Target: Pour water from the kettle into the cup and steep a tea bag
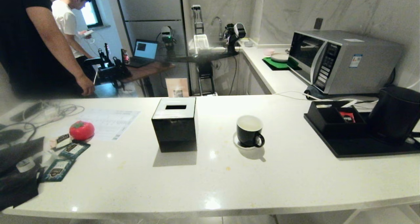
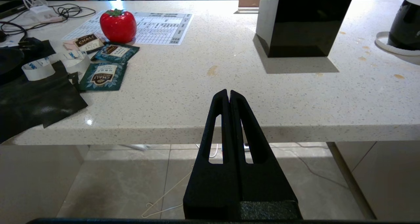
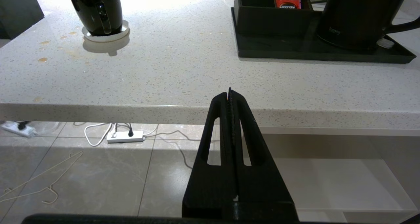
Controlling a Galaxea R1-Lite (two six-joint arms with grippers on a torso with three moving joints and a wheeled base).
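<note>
The kettle (image 1: 395, 114) stands upright on a black tray (image 1: 361, 148) at the right end of the white surface (image 1: 229, 178). Its handle sticks out to the right. The cup (image 1: 250, 131) sits on its saucer (image 1: 239, 143) in the middle, well apart from the kettle. The right gripper (image 3: 229, 93) waits low by the near edge, jaws together, holding nothing. The left gripper (image 2: 228, 94) does the same. The right arm is nearer the kettle, so it looks best for the grab.
</note>
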